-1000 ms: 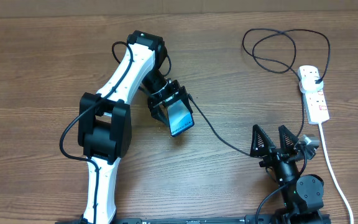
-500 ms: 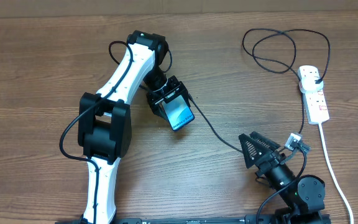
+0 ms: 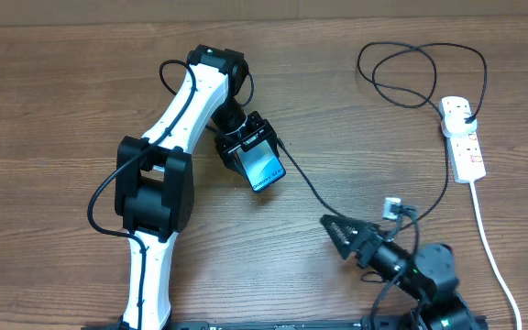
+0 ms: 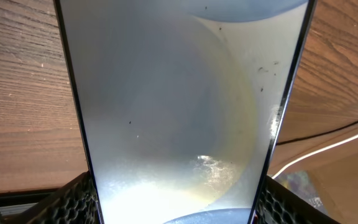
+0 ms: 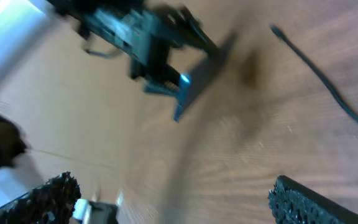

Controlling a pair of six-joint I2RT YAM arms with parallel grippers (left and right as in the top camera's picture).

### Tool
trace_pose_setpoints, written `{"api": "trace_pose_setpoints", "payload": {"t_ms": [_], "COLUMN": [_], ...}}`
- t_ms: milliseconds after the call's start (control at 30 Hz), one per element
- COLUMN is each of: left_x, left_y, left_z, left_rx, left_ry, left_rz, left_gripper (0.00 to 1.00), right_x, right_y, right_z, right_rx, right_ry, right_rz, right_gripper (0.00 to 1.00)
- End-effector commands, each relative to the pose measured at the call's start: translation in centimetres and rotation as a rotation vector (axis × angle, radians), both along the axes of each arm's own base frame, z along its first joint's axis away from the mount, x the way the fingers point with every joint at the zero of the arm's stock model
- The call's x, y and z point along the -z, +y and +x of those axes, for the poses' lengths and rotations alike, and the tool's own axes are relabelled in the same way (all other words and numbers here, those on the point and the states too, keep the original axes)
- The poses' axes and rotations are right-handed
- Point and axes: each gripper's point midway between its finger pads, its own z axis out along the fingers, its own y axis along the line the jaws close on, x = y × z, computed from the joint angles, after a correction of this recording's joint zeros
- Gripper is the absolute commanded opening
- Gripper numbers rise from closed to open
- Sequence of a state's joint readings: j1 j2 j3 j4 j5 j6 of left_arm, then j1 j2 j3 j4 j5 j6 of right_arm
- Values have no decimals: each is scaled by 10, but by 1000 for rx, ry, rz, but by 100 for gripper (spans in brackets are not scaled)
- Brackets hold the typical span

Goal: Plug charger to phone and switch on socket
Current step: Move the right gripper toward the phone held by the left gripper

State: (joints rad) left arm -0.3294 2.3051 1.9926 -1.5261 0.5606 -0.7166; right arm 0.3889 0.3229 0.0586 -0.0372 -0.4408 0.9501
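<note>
**Phone clamped in left gripper, charger tip loose beside it**

The phone (image 3: 266, 171) sits a little left of the table's middle, lit blue and tilted, with its upper end caught in the left gripper (image 3: 253, 154). That gripper is closed on it. In the left wrist view the screen (image 4: 179, 112) fills the frame between the two meshed fingers (image 4: 73, 199) that press on its edges. The overhead view does not show whether the phone's lower end touches the wood.

The charger (image 3: 307, 186) is not plugged into the phone. Its tip lies on the table just beside the phone's right edge. In the blurred right wrist view the tip (image 5: 276, 28) lies clear of the phone (image 5: 197, 78). From there the cable runs down to the right, passes near the right gripper (image 3: 333, 234), then climbs into a loose loop at the far right. It ends at the white plug (image 3: 463, 111), which is seated in the far end of the socket (image 3: 468, 148).

The socket lies along the right edge, and its white cord (image 3: 489, 247) trails toward the near edge. Its switch positions are too small to read.

The right gripper hangs low over the near right part of the table (image 3: 62, 82) and points left toward the phone. Its fingers (image 5: 48, 196) are spread wide and hold nothing.
</note>
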Motion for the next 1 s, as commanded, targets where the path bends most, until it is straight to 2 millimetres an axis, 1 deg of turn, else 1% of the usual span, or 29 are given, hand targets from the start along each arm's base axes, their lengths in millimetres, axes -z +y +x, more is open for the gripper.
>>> {"api": "trace_pose_setpoints", "payload": {"t_ms": [0,167,367,467,500,567,667,733,767,833,900,967], "left_x": [-6,-6,-6,-5,-5,-2,0,1,1,1,1,2], "left_y": [-2,-2,-2,-2,-2,2,7,7,7,7,7,7], "left_z": [6,6,6,8,8,9,10,11,12,12,12,13], "left_rx": [-18,-21,-33,-45,-50,-78,-105,-120,-132,-146,-154,-158], "left_ry": [-14,-12,-8,-11,-9,-1,4,6,10,17,18,13], "left_rz": [-6,-5,1,4,9,53,94,102,106,113,116,118], "left_gripper": [4,4,5,4,5,4,4,4,4,5,5,5], "right_x": [-23,-11,4,20,24,27,28,30,32,36,37,38], "right_y": [6,29,58,74,78,85,95,98,99,102,106,110], "right_z": [19,45,82,101,104,107,110,114,117,119,122,123], "right_rx": [46,45,14,6,9,-3,-12,22,35,40,39,35], "right_ry": [-39,90,200,285,309,314,295,306,313,323,333,341], "right_rz": [-82,-197,-258,-266,-262,-263,-258,-240,-230,-215,-189,-163], "right_gripper": [99,100,100,100,99,94,91,88,83,79,73,68]}}
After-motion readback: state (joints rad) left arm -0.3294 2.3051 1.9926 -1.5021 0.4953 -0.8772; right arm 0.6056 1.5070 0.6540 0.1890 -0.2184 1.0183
